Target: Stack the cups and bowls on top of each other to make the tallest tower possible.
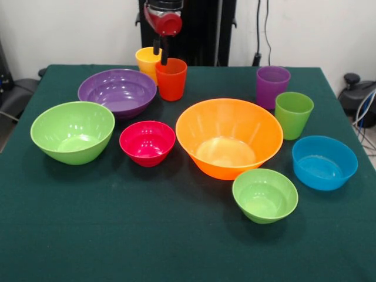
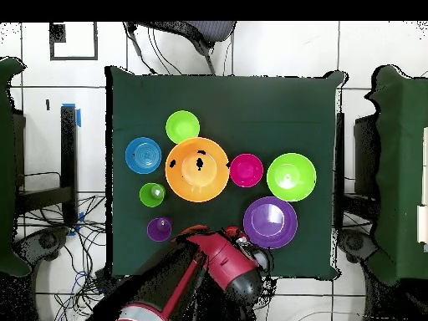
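Six bowls sit apart on the green table: big light green (image 1: 72,131), purple (image 1: 117,91), magenta-red (image 1: 147,142), biggest orange (image 1: 229,137), small light green (image 1: 265,194) and blue (image 1: 324,162). In the overhead view they are blue (image 2: 143,155), small green (image 2: 182,127), orange (image 2: 197,169), magenta-red (image 2: 246,170), big green (image 2: 291,176) and purple (image 2: 270,221). An orange-red cup (image 1: 171,81) stands in front of a yellow cup (image 1: 146,60). My gripper (image 1: 160,54) is open, its fingers a little apart at the orange-red cup's far rim. Nothing is stacked.
A purple cup (image 1: 272,85) and a green cup (image 1: 293,114) stand upright at the back right of the front view. They also show in the overhead view, purple (image 2: 159,228) and green (image 2: 151,195). My red arm (image 2: 226,261) covers the yellow and orange-red cups from above.
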